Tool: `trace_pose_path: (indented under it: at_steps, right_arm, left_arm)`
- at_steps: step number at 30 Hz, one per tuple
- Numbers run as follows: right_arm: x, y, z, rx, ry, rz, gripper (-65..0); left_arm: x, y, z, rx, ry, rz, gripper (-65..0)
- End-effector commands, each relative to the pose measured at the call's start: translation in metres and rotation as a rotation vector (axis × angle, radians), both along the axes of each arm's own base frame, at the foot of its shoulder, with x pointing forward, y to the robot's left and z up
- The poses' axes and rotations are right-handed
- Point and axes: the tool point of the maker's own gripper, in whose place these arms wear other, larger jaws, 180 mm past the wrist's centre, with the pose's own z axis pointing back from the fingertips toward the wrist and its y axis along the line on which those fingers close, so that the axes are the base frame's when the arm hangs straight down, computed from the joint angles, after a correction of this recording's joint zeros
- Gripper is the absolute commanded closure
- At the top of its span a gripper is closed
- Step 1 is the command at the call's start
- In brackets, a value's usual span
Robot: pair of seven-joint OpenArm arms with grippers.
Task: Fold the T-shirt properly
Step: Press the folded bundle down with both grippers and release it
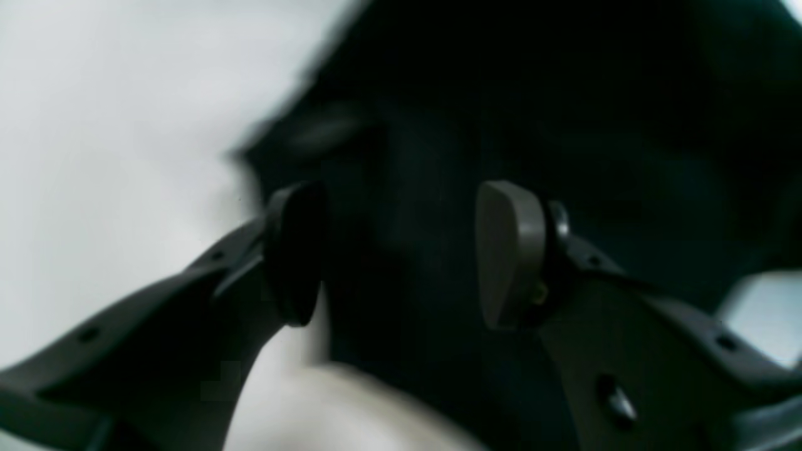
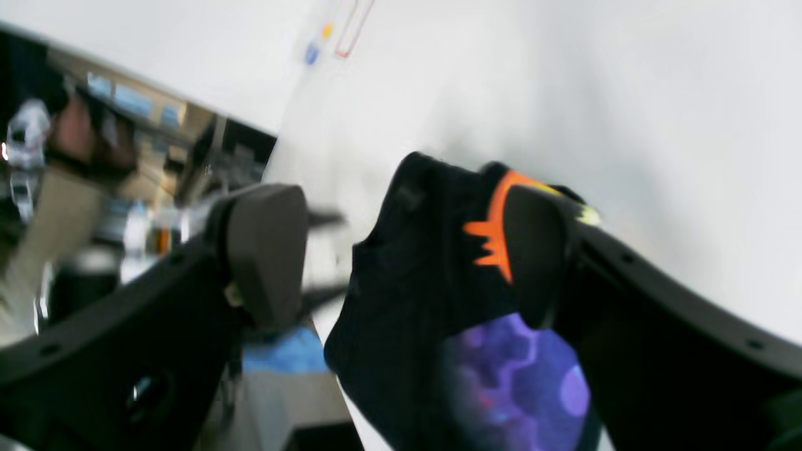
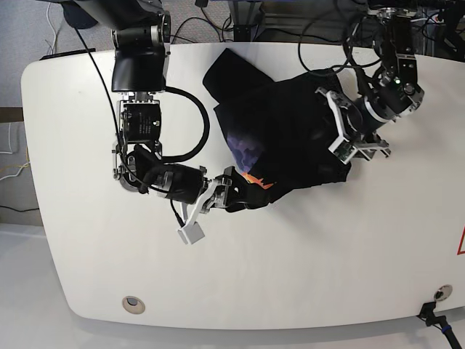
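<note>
A white desk [image 3: 305,276] with rounded corners is seen from above. Two round fittings are set into its near edge, one at the left [image 3: 131,302] and one at the right [image 3: 438,293]. Black cables [image 3: 240,11] are bundled beyond the far edge, and a red mark [image 3: 461,241] is shown at the right edge

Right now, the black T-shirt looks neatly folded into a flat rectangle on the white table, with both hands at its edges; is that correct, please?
Not quite: the T-shirt is crumpled and spread unevenly, not neatly folded. The base view shows it bunched on the table, with the left hand and right hand at its edges.
</note>
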Motion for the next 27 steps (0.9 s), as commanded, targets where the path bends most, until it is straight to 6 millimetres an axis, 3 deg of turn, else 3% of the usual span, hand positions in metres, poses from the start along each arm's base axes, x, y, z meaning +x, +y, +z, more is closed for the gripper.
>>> trace_pose_path:
  at_steps: [1, 6, 15, 21, 24, 27]
  right_arm:
    - [0.020, -0.002, 0.020, 0.077, -0.057, -0.070, -47.0]
    - [0.028, 0.003, -0.002, 0.133, 0.027, -0.124, -43.6]
    - [0.030, 0.004, -0.054, 0.162, 0.197, -0.191, -15.2]
    - [0.025, -0.001, -0.084, 0.088, 0.245, -0.210, -11.9]
    - [0.025, 0.001, -0.075, 0.109, 0.237, -0.194, -11.8]
    - [0.031, 0.005, -0.037, 0.208, 0.186, -0.156, -11.8]
  left_arm:
    - [-0.003, -0.017, 0.004, -0.051, -0.014, -0.019, -33.9]
    - [-0.014, -0.031, -0.008, -0.096, 0.029, -0.011, -33.9]
    - [-0.018, -0.025, -0.038, -0.114, 0.112, 0.010, -33.9]
    - [-0.015, -0.019, -0.054, -0.122, 0.137, 0.006, -33.9]
    - [-0.012, -0.011, -0.055, -0.105, 0.139, 0.010, -33.9]
    - [-0.009, -0.009, -0.054, -0.098, 0.133, 0.007, -33.9]
